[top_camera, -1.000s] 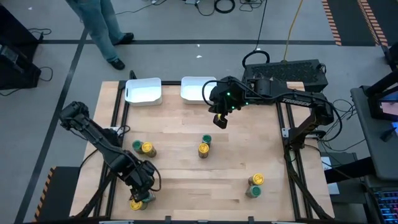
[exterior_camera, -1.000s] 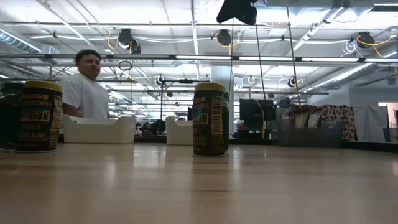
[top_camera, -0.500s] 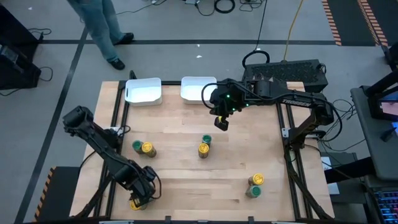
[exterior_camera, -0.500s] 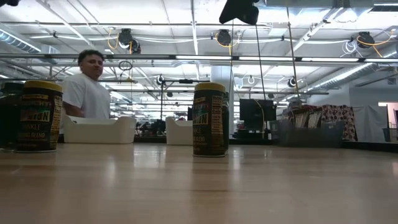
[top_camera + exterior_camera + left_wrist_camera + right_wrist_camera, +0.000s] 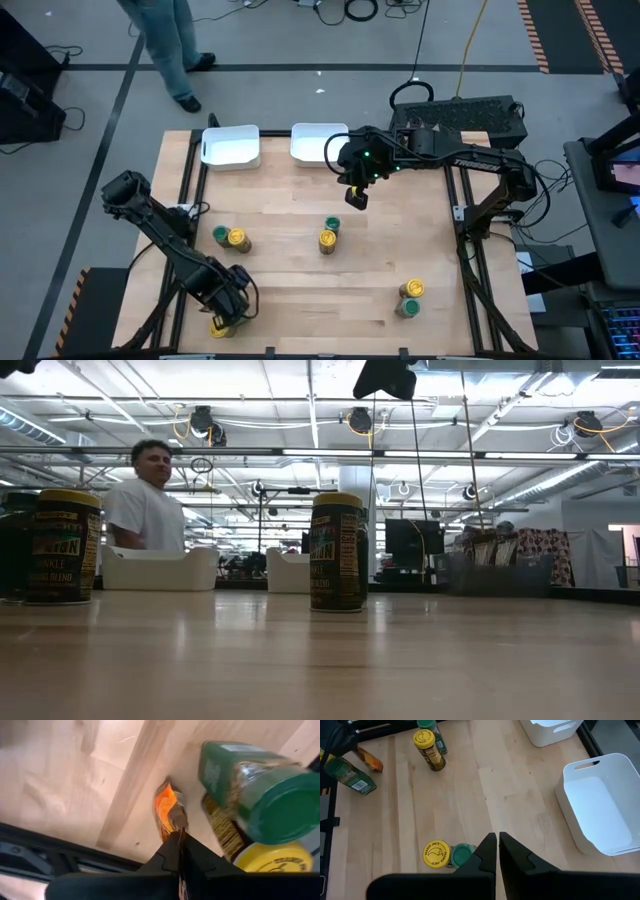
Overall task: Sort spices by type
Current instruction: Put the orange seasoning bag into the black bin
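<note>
Since a second ago the left gripper (image 5: 179,851) has snapped closed on the orange packet (image 5: 168,812) at the table's near left corner, its fingertips pinching the packet's near end. That packet's long axis runs straight away from the fingers, standing upright just beside a green-lidded jar (image 5: 250,787) and a yellow-lidded jar (image 5: 272,862). Three more yellow-and-green jar pairs (image 5: 328,235) stand farther out. Two white trays (image 5: 232,146) sit at the far edge. Near them hangs the right gripper (image 5: 496,851), closed and empty.
</note>
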Robot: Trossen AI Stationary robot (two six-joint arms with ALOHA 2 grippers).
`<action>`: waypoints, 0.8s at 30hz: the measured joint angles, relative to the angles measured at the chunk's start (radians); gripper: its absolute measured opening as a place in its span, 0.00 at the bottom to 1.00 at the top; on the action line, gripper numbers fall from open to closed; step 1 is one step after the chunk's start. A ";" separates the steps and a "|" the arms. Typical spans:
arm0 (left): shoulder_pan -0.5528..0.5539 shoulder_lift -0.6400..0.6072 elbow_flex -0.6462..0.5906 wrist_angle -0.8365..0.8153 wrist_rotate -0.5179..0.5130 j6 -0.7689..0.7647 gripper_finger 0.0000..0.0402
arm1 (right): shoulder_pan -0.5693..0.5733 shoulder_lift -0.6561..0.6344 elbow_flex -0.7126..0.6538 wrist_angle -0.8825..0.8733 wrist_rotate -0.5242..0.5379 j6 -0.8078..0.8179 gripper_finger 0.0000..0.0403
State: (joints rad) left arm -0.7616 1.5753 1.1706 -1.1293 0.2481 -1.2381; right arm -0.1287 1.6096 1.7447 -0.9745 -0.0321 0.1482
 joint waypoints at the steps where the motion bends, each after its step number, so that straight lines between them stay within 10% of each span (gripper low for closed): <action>1: 0.000 0.000 0.000 -0.008 0.000 0.013 0.02 | 0.000 0.000 0.000 0.000 0.000 -0.003 0.00; 12: 0.047 -0.153 0.019 -0.101 -0.020 0.069 0.01 | -0.002 0.000 0.000 0.006 0.001 -0.012 0.00; 24: 0.353 -0.369 0.062 -0.113 -0.056 0.267 0.00 | -0.043 0.000 0.000 -0.031 0.000 -0.014 0.00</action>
State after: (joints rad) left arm -0.4083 1.2064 1.2330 -1.2426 0.1917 -0.9715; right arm -0.1718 1.6096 1.7447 -1.0059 -0.0318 0.1344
